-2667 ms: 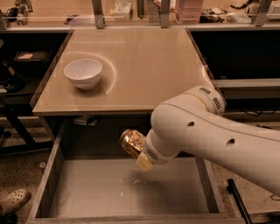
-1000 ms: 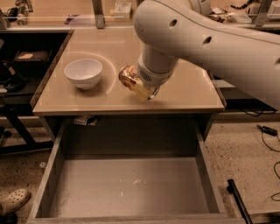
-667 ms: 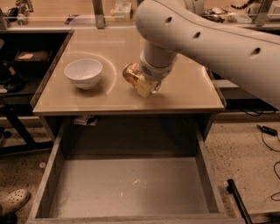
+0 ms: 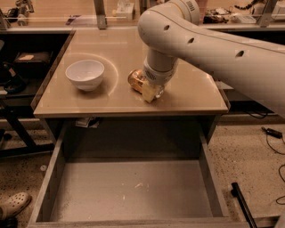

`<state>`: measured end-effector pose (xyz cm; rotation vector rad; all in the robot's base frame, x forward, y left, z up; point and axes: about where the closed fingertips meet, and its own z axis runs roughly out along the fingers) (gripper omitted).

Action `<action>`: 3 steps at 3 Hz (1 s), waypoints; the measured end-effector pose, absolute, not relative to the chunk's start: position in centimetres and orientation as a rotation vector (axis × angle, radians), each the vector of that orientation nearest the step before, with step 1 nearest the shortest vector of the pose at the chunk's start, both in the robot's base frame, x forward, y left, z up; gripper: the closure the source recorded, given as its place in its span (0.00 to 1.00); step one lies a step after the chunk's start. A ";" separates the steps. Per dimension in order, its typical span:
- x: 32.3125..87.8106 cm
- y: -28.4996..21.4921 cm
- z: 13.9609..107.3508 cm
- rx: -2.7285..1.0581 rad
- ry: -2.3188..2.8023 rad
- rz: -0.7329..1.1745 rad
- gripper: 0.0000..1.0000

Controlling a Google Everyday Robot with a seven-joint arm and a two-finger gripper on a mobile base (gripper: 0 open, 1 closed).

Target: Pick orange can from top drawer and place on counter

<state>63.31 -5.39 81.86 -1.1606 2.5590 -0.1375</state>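
Observation:
The orange can [image 4: 136, 79] lies on its side at the front middle of the beige counter [image 4: 191, 95], held low over or on the surface. My gripper [image 4: 149, 89] is shut on the orange can, with the big white arm reaching down from the upper right. The top drawer [image 4: 133, 189] stands pulled open below the counter's front edge, its speckled grey floor bare apart from a few light specks.
A white bowl [image 4: 85, 74] sits on the counter to the left of the can. A cluttered shelf [image 4: 120, 11] runs along the back. A shoe [image 4: 13, 205] shows at the lower left floor, cables [image 4: 271, 133] at the right.
The can has been lifted out of the drawer and carried onto the counter. In the last second the gripper with the can moved slightly right and lower toward the counter surface.

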 end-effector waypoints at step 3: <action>63.3 -5.4 82.0 -1.161 2.559 -0.138 0.36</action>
